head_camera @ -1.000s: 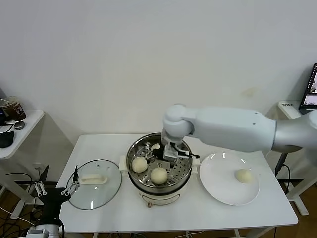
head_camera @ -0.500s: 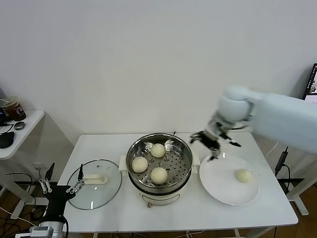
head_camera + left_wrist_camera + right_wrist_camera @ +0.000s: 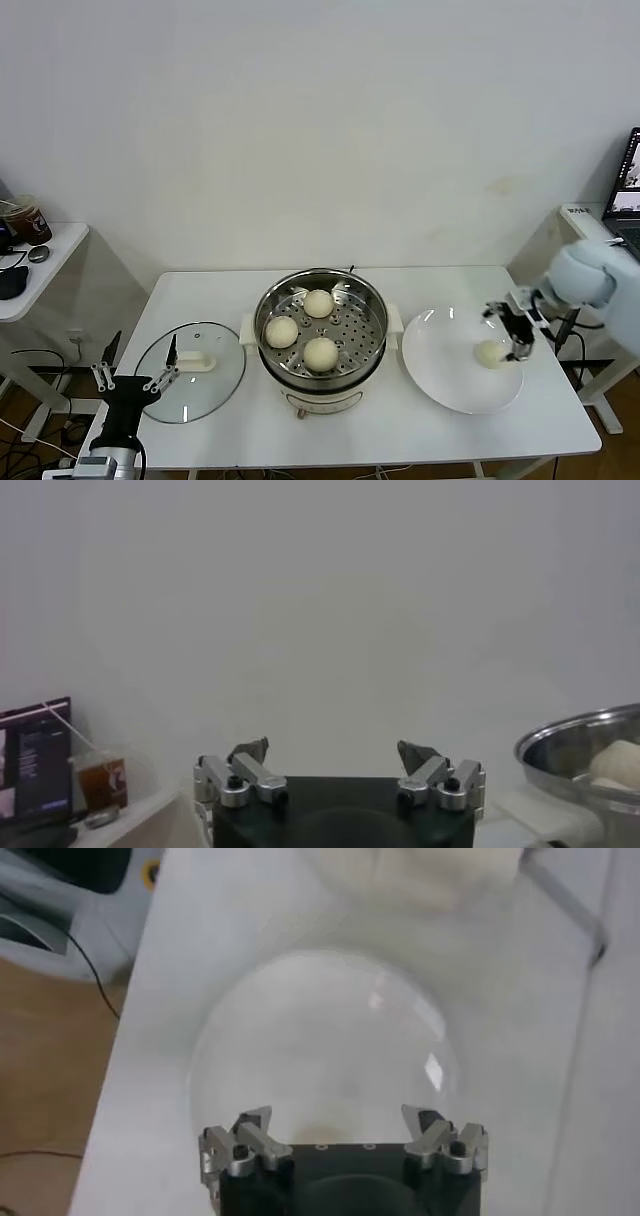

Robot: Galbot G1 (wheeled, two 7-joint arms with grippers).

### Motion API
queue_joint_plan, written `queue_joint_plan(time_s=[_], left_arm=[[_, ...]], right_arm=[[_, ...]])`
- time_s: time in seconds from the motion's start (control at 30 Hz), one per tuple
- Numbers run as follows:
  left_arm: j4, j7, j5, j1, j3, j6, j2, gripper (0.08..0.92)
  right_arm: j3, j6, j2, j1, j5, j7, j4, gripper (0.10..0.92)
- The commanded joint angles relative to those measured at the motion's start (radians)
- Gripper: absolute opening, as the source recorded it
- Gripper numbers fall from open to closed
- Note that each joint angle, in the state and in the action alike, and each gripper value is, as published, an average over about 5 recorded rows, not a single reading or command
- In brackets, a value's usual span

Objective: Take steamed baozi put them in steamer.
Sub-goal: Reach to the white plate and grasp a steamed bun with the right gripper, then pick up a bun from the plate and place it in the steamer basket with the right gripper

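The steamer [image 3: 372, 331], a shiny steel pot with a perforated tray, stands mid-table and holds three cream-white baozi [image 3: 318, 303] [image 3: 281, 331] [image 3: 320, 353]. One more baozi [image 3: 489, 354] lies on the white plate [image 3: 440, 355] to its right. My right gripper [image 3: 508, 329] hovers open just above and beside that bun, nothing between its fingers. In the right wrist view the open right gripper [image 3: 340, 1126] faces down over the plate [image 3: 320, 1038]. My left gripper [image 3: 135, 380] is parked open off the table's front left corner. In the left wrist view it [image 3: 340, 755] is empty, and the steamer's rim [image 3: 575, 742] shows beyond.
A round glass lid [image 3: 215, 388] with a white handle lies on the table left of the steamer. A side table with a cup [image 3: 28, 218] stands far left. A desk with a laptop [image 3: 625, 190] is at the far right, close to my right arm.
My right arm has swung from over the steamer, where it left the third baozi at the back, across to the plate and down beside the last bun. The left gripper shifted slightly.
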Motion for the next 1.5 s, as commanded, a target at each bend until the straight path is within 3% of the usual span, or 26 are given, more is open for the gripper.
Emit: queue_joint_plan(time_s=[0.03,0.37,0.63,0.73,0.97,1.17,1.33,1.5], left_arm=[[0.002,0.000,0.000,0.011,-0.012,-0.001,-0.001,0.823],[0.000,0.000,0.004,0.019,-0.028,-0.001,-0.009,0.823],[0.003,0.000,0.004,0.019,-0.033,-0.001,-0.015,0.823],[0.002,0.000,0.003,0.019,-0.033,-0.001,-0.017,0.823],[0.002,0.000,-0.001,0.019,-0.037,-0.002,-0.013,0.823],[0.000,0.000,-0.004,0.017,-0.038,-0.001,-0.007,0.823],[-0.003,0.001,-0.006,0.008,-0.027,0.001,-0.005,0.823],[0.004,0.002,-0.010,-0.008,-0.009,0.002,0.000,0.823]], right_arm=[[0.253,0.053,0.101,-0.279,-0.210,0.042,-0.241,0.823],[0.216,0.075,0.296,-0.203,-0.233,0.072,-0.385,0.823],[0.195,0.064,0.354,-0.178,-0.269,0.068,-0.420,0.816],[0.191,0.058,0.348,-0.173,-0.279,0.058,-0.418,0.768],[0.158,0.043,0.317,-0.139,-0.239,0.037,-0.384,0.572],[-0.024,-0.061,0.219,0.053,-0.044,0.014,-0.227,0.496],[-0.273,-0.193,0.143,0.368,0.182,0.014,-0.058,0.508],[-0.588,-0.385,0.184,0.760,0.464,0.088,0.124,0.521]])
